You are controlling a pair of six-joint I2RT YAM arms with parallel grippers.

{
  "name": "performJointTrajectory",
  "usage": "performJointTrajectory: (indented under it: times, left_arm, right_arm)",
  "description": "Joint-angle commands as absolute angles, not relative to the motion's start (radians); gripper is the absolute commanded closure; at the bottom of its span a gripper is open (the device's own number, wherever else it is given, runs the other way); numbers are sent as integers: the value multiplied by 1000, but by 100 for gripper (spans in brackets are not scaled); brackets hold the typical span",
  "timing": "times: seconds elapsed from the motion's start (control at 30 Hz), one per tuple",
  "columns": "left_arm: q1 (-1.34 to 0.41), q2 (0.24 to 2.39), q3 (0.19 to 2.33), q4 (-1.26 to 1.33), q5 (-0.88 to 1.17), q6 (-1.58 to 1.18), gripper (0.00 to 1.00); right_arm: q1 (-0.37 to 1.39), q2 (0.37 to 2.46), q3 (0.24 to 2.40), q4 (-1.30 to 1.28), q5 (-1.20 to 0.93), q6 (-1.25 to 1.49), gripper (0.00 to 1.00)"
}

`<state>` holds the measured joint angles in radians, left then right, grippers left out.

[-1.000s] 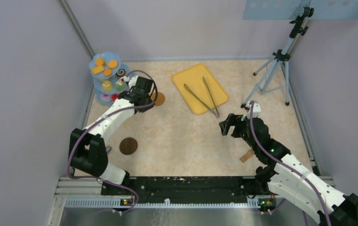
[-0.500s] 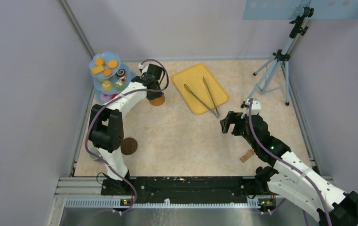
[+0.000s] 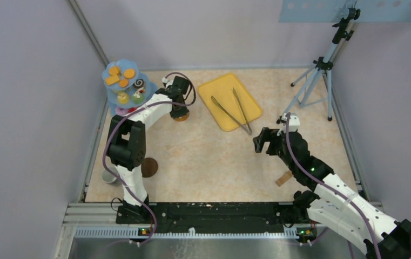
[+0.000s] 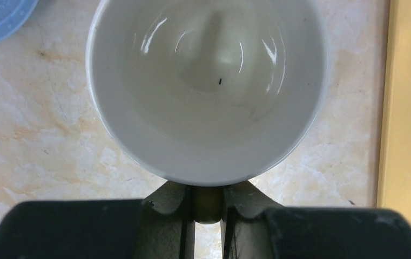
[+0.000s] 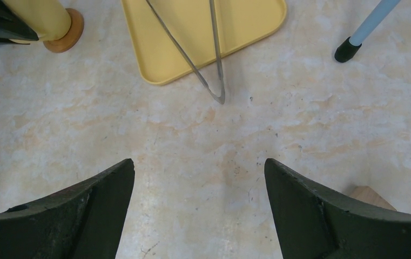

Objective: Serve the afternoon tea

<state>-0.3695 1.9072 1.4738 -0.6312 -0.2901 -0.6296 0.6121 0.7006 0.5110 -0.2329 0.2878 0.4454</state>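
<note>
Now, left pincer: clamped on yellow mug handle, mug on coaster
right pincer: wide, tongs at 12 o'clock

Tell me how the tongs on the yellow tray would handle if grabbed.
The tongs look like thin bare metal: probably stiff but slippery. Long, they would likely swing if gripped off-centre. Their joined end overhangs the tray rim, perhaps easing a grasp.
</note>
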Motion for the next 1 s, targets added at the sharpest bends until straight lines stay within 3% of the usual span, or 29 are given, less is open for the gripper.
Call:
performJointTrajectory:
  times: [0.0,0.3,0.37,0.47,0.57,0.7,0.8,0.97]
  left_arm:
    - [-374,1885,1521,-597,-321,-642,100]
    - [-379,1871,1506,-607,-301,-652,98]
    - [-378,1861,1504,-620,-300,-666,84]
    - [-378,1826,1496,-620,-300,-662,53]
    - [-378,1769,1511,-638,-316,-642,35]
    - [-378,1619,1507,-704,-346,-611,19]
    - [-377,1431,1325,-752,-410,-605,6]
    - [-356,1150,999,-858,-480,-707,8]
  right_arm:
    - [607,696,545,-216,308,434,11]
    - [607,706,539,-209,303,435,11]
    - [607,706,538,-210,303,436,11]
    - [607,704,539,-212,304,438,11]
    - [608,704,536,-209,300,439,11]
    - [607,706,531,-206,292,441,12]
    - [607,701,527,-210,293,444,12]
    - [607,706,501,-153,278,443,12]
